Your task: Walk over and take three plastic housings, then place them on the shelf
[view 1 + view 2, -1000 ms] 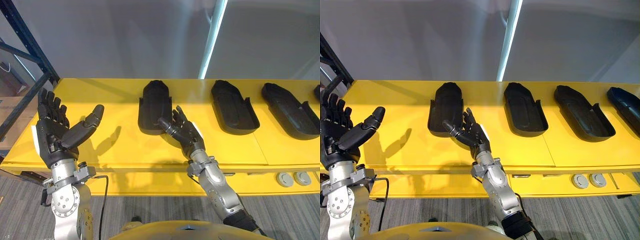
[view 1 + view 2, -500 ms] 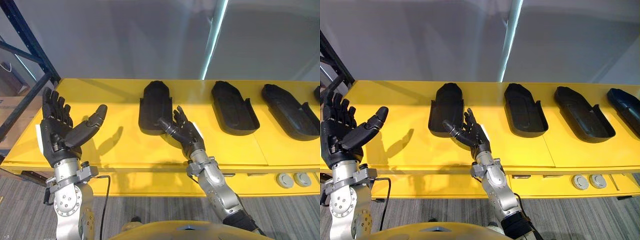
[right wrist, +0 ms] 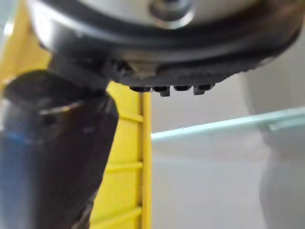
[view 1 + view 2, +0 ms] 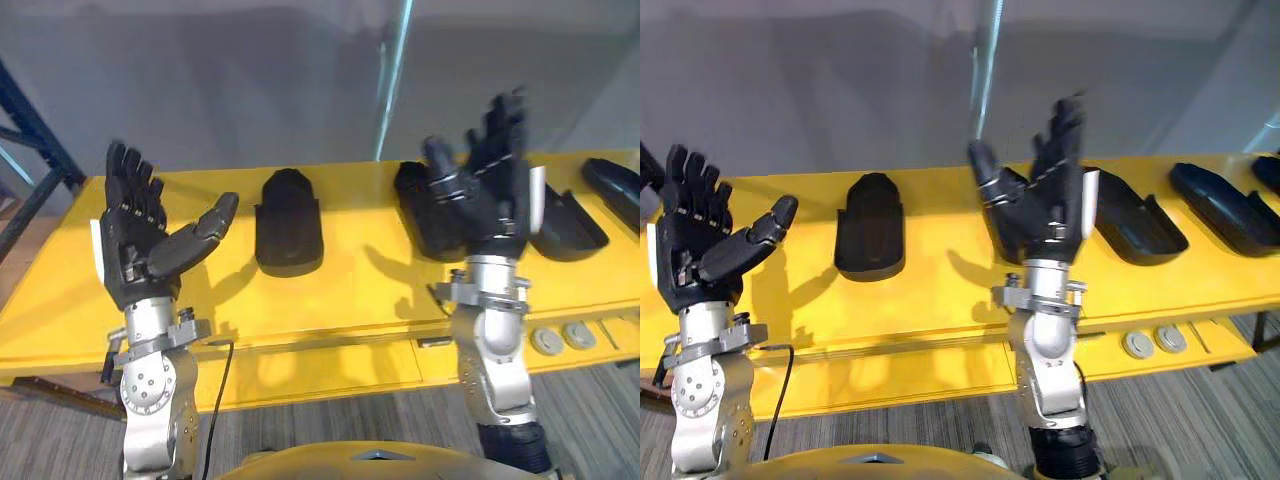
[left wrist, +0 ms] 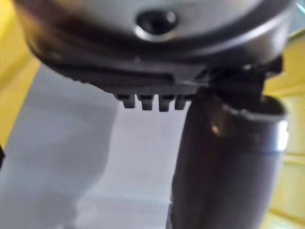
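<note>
Plastic housings (image 4: 289, 222) on yellow table (image 4: 350, 292); left hand (image 4: 135, 262), right hand (image 4: 485, 200) apparently empty.

Smooth, matt finish on the black shoe-shaped plastic housing (image 4: 288, 222), with a faint sheen along its raised rim. Semi-gloss and smooth on the yellow bench top (image 4: 340, 290), enough to carry soft shadows and pale glare. Dull dark plastic on the left hand (image 4: 140, 255) and the right hand (image 4: 480, 200), each with a smooth white cover at its side. Lightly shiny silver-grey metal on the left forearm (image 4: 150, 385). Rough, ribbed grey carpet (image 4: 320, 425) below. Flat matt grey wall (image 4: 250, 90) behind. Painted dark blue metal rack post (image 4: 40, 145).
</note>
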{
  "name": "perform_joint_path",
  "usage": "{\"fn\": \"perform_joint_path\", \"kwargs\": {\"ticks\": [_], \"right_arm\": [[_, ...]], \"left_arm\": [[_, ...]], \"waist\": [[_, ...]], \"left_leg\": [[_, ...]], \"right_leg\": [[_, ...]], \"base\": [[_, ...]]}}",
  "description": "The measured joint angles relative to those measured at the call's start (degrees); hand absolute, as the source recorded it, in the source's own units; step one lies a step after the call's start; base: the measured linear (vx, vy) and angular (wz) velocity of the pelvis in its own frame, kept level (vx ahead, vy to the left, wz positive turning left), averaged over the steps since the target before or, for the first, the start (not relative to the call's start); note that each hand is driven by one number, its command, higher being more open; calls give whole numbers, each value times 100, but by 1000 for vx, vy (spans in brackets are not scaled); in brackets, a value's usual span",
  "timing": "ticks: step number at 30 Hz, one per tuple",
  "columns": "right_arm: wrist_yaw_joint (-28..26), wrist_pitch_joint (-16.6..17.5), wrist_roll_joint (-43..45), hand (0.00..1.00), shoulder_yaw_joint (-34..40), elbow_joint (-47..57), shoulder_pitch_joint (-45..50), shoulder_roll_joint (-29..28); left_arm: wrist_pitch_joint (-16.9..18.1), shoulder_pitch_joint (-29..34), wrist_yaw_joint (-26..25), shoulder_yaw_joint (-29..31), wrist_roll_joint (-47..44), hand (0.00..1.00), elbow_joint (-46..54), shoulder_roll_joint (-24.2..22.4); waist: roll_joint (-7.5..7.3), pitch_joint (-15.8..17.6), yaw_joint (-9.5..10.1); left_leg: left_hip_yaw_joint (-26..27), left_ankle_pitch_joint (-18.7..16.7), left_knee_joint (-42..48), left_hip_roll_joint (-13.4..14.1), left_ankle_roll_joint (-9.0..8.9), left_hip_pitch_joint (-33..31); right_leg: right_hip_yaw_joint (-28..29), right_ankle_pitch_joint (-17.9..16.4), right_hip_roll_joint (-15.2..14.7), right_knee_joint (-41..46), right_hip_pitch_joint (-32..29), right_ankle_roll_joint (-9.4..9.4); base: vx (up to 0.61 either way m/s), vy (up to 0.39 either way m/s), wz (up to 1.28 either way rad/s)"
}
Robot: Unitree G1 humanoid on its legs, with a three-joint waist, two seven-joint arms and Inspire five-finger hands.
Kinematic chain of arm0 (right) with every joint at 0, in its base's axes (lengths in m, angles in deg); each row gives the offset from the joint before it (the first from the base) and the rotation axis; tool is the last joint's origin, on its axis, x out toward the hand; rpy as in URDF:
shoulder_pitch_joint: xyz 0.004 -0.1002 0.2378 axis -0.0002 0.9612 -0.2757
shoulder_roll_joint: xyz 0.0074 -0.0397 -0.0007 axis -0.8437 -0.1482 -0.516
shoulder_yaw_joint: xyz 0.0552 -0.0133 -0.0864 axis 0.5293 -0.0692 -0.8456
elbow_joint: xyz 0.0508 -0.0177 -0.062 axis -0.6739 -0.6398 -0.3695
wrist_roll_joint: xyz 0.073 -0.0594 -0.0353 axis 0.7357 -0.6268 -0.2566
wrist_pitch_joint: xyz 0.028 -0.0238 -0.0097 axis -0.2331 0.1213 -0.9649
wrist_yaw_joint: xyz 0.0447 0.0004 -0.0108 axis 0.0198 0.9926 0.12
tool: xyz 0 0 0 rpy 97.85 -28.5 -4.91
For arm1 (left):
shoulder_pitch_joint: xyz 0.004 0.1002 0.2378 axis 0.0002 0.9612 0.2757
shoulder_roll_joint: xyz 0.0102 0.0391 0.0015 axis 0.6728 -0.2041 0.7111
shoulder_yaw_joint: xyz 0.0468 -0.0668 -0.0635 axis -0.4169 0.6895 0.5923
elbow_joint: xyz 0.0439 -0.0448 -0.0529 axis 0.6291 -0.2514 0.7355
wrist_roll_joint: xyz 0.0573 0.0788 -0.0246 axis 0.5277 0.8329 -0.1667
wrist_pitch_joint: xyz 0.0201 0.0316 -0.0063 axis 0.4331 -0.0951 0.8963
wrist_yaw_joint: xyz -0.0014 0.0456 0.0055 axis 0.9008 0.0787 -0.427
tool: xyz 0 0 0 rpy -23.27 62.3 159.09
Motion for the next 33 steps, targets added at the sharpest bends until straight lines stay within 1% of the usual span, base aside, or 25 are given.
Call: {"fn": "perform_joint_path", "kwargs": {"ticks": [2, 4, 7, 8, 9, 10, 11, 13, 14, 15, 17, 19, 20, 21, 22, 23, 24, 25, 26, 27, 29, 30, 31, 32, 33], "right_arm": [[0, -16, 18, 100, 356, 82, 158, -3], [-46, -24, 122, 100, 767, 251, 587, -3], [-123, -259, 277, 100, 1430, 301, 1134, -10], [-130, -280, 276, 100, 1558, 301, 1254, -10], [-168, -304, 289, 100, 1889, 301, 1524, -10], [-185, -319, 289, 100, 2059, 301, 1651, -10], [-249, -334, 374, 100, 2340, 302, 1854, -9], [-377, -334, 714, 100, 2667, 324, 2082, -14], [-475, -326, 915, 100, 2789, 347, 2190, -21], [-617, -283, 1176, 100, 2926, 393, 2309, -54], [-810, -142, 1389, 100, 2959, 399, 2366, -126], [-1064, -19, 1419, 100, 2929, 413, 2347, -191], [-1298, 41, 1419, 100, 2822, 434, 2215, -232], [-1380, 43, 1418, 100, 2735, 443, 2089, -229], [-1520, 46, 1417, 100, 2588, 443, 1834, -221], [-1620, 48, 1414, 100, 2411, 440, 1578, -159], [-1694, 49, 1402, 100, 2075, 333, 1196, 117], [-1694, 48, 1391, 100, 1954, 287, 1084, 215], [-1641, 48, 1340, 100, 1766, 250, 939, 280], [-1562, 47, 1338, 100, 1591, 186, 857, 280], [-1433, 24, 1331, 100, 1393, 145, 870, 272], [-1393, 12, 1327, 100, 1347, 144, 876, 266], [-1326, -27, 1256, 100, 1285, 110, 875, 217], [-1276, -67, 1221, 100, 1258, 89, 878, 177], [-1188, -117, 1225, 100, 1241, -27, 938, 83]], "left_arm": [[103, -193, 95, -178, -134, 100, 27, 63], [177, -429, 138, -353, -195, 100, 28, 131], [236, -553, 176, -582, -341, 100, -30, 193], [243, -567, 182, -612, -341, 100, -51, 203], [307, -655, 158, -689, -344, 100, -133, 209], [323, -718, 142, -713, -344, 100, -178, 209], [360, -810, 99, -747, -343, 100, -268, 208], [429, -897, -32, -746, -336, 100, -324, 208], [460, -920, -113, -748, -312, 100, -324, 208], [465, -972, -192, -750, -304, 100, -324, 209], [470, -991, -292, -750, -291, 100, -324, 208], [474, -996, -358, -733, -263, 100, -323, 208], [475, -974, -406, -599, -59, 100, -289, 208], [477, -961, -430, -497, -33, 100, -254, 211], [493, -954, -529, -342, -16, 100, -206, 229], [495, -933, -663, -221, -8, 100, -168, 228], [501, -780, -796, -102, -8, 100, -90, 226], [502, -707, -801, -74, -9, 100, -57, 226], [541, -596, -710, -46, -12, 100, -34, 223], [557, -503, -609, -32, -17, 100, -7, 222], [583, -386, -462, 23, -72, 100, 11, 225], [597, -370, -422, 69, -82, 100, 10, 224], [728, -330, -343, 167, -118, 100, 12, 224], [827, -298, -282, 187, -159, 100, 18, 225], [1000, -275, -135, 169, -336, 100, 94, 224]], "waist": [[27, -5, -112], [42, -1, -239], [146, -9, -600], [164, -5, -690], [215, 27, -821], [240, 55, -881], [292, 97, -983], [371, 188, -1139], [379, 222, -1218], [439, 278, -1297], [448, 324, -1367], [472, 334, -1355], [475, 353, -1235], [479, 397, -1126], [485, 526, -984], [513, 649, -839], [653, 736, -623], [728, 733, -575], [761, 748, -500], [716, 777, -403], [661, 781, -271], [639, 792, -239], [612, 806, -228], [600, 813, -220], [559, 846, -219]], "left_leg": [[293, -48, 4, 41, -37, 70], [556, -82, 6, 69, -67, 113], [1123, -212, 43, 134, -154, 266], [1230, -270, 117, 160, -174, 268], [1454, -394, 276, 224, -213, 279], [1556, -442, 338, 252, -234, 303], [1723, -508, 390, 285, -270, 376], [1968, -591, 456, 343, -318, 482], [2068, -633, 495, 372, -340, 484], [2170, -672, 550, 406, -360, 522], [2287, -725, 628, 460, -375, 524], [2291, -785, 729, 460, -363, 483], [1733, -979, 1014, 451, -141, 293], [1330, -1129, 1160, 449, 11, 210], [734, -1335, 1417, 436, 155, 125], [28, -1601, 1631, 356, 314, 34], [-809, -1928, 1829, 234, 307, -73], [-958, -2002, 1866, 219, 211, -104], [-1010, -2054, 1902, 147, 136, -155], [-1022, -2052, 1923, 66, 143, -167], [-1115, -2077, 2013, -14, 188, -253], [-1147, -2084, 2045, -40, 200, -283], [-1254, -2116, 2173, -80, 252, -383], [-1267, -2134, 2234, -83, 257, -402], [-1299, -2180, 2425, -82, 281, -478]], "right_leg": [[282, 40, 74, 1, -120, -12], [543, 79, 140, 1, -257, -12], [1086, 148, 279, -10, -444, -30], [1190, 161, 302, -12, -477, -35], [1420, 188, 379, -16, -547, -24], [1503, 193, 405, -16, -564, -27], [1662, 198, 477, -15, -579, -32], [1895, 205, 574, -13, -601, -35], [1976, 210, 605, -14, -636, -34], [2072, 220, 654, -16, -649, -28], [2177, 221, 714, -18, -698, -27], [2263, 226, 798, -22, -766, -26], [2463, 280, 856, -26, -872, -101], [2613, 306, 899, -29, -918, -126], [2822, 307, 955, -33, -937, -152], [3003, 337, 988, -33, -949, -173], [3160, 422, 1038, -33, -1002, -206], [3178, 452, 1068, -32, -1024, -180], [3186, 519, 1032, -32, -1058, -101], [3185, 562, 944, -32, -1057, -36], [3123, 568, 841, -32, -1051, -26], [3091, 567, 804, -31, -1051, -24], [3004, 548, 751, 20, -1066, -16], [3000, 496, 755, 123, -1110, -7], [2994, 334, 781, 478, -1255, 22]], "base": [[-15, -6, -72], [-2, -6, -81], [18, -5, -84], [27, -22, -92], [19, -24, -76], [6, -32, -89], [-11, -26, -62], [-22, -16, -67], [-45, -21, -66], [-53, -23, -46], [-76, -29, -40], [-97, -44, -33], [-102, -45, -48], [-136, -27, -81], [-105, 14, -96], [-183, 126, -122], [-149, 147, -93], [-147, 178, -62], [-65, 116, -7], [-57, 108, 3], [-45, 92, 19], [-44, 102, 36], [-25, 73, 26], [-17, 68, 25], [-8, 29, 7]]}}
